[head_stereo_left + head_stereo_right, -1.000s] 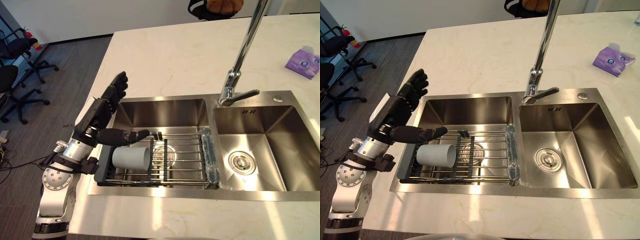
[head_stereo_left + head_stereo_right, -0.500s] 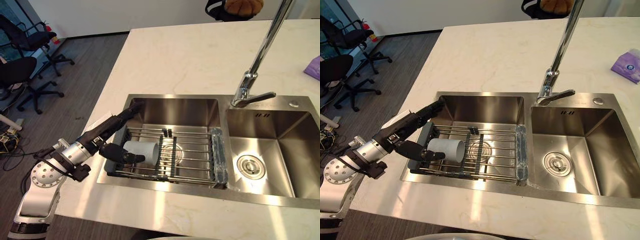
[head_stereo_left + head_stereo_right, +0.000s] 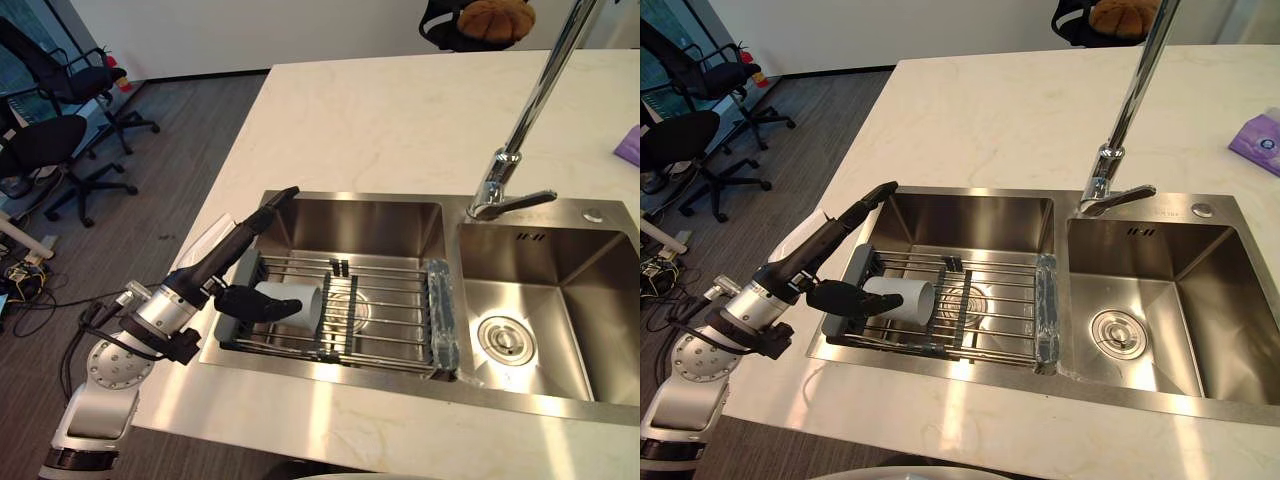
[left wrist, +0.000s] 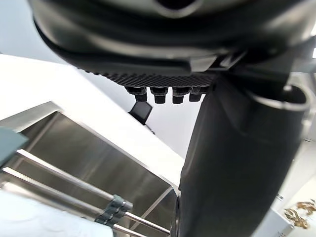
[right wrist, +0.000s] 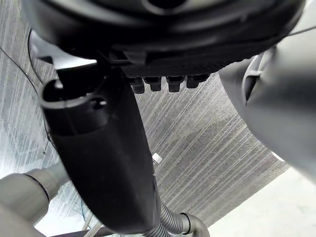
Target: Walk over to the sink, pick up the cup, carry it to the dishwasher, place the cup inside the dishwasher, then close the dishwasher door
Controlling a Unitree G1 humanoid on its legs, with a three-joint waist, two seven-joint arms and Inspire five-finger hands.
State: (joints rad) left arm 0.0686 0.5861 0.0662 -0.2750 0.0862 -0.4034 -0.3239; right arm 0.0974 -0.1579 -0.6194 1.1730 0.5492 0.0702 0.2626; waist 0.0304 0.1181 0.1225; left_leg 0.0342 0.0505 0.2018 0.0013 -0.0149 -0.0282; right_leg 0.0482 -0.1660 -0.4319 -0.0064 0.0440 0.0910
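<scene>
Left eye view: left hand (image 3: 228, 258) is wide open, gripping nothing. Cup (image 3: 298, 292) lies sideways on the sink rack (image 3: 390, 305), right beside the thumb (image 3: 255, 304), lengthwise away from the palm.

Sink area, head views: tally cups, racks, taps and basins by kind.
Cup: 1
Rack: 1
Tap: 1
Basins: 2, left and right
Total: 5
</scene>
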